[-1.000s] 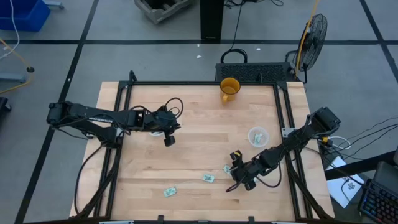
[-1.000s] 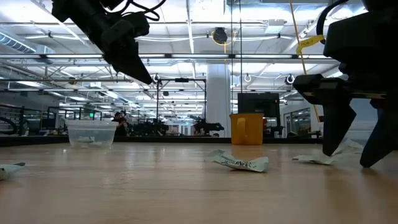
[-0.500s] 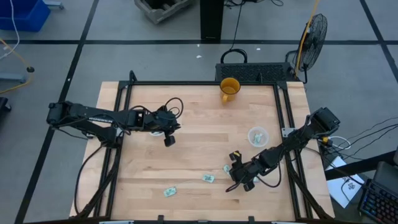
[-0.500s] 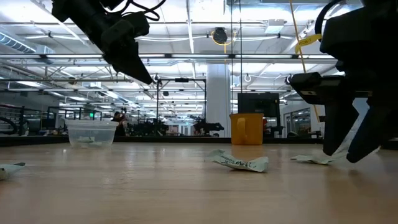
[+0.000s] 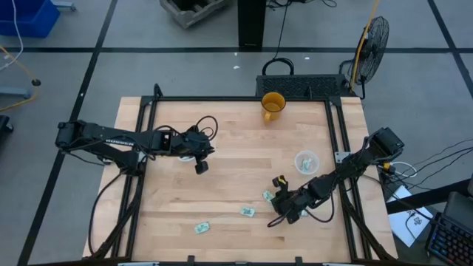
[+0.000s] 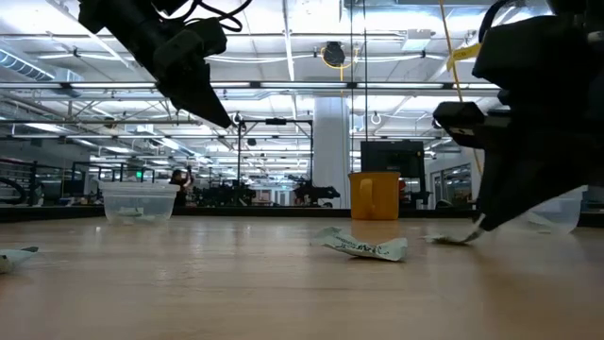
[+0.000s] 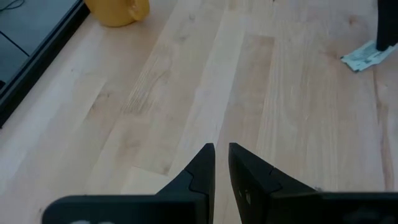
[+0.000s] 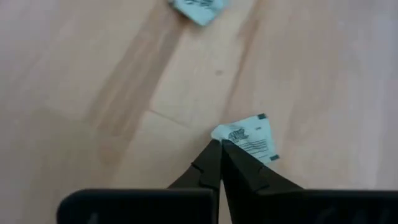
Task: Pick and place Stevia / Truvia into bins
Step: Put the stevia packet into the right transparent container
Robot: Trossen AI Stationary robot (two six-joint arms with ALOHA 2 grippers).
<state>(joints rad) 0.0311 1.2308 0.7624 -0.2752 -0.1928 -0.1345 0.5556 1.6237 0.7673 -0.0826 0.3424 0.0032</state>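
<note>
Four pale green and white Stevia packets show from above: one (image 5: 267, 196) at my right gripper (image 5: 275, 202), one (image 5: 246, 211) partly hidden under its right side and two (image 5: 202, 227) nearer the table's front edge. My right gripper is shut on the first packet (image 8: 249, 138). A clear bin (image 5: 306, 161) with packets in it stands behind and to the right of that gripper. A second clear bin (image 6: 139, 200) shows at the left in the low view. My left gripper (image 5: 201, 167) hangs above the table's left middle, its fingertips (image 7: 221, 152) all but together with nothing between them. My right gripper pinches one corner of the packet (image 8: 227, 135) between its two fingertips. The fingers slant down from the table's right side. The held end is a little raised, and the packet's other end (image 6: 442, 240) lies on the table.
A yellow-orange cup (image 5: 272, 106) stands at the table's far edge, middle. A black frame (image 5: 222, 99) runs around the wooden top. Bare wood lies between the two arms.
My right gripper's fingers, which stood wide on either side of the packet, have shut on its corner. The packet's held end has been drawn a little toward the table's left.
</note>
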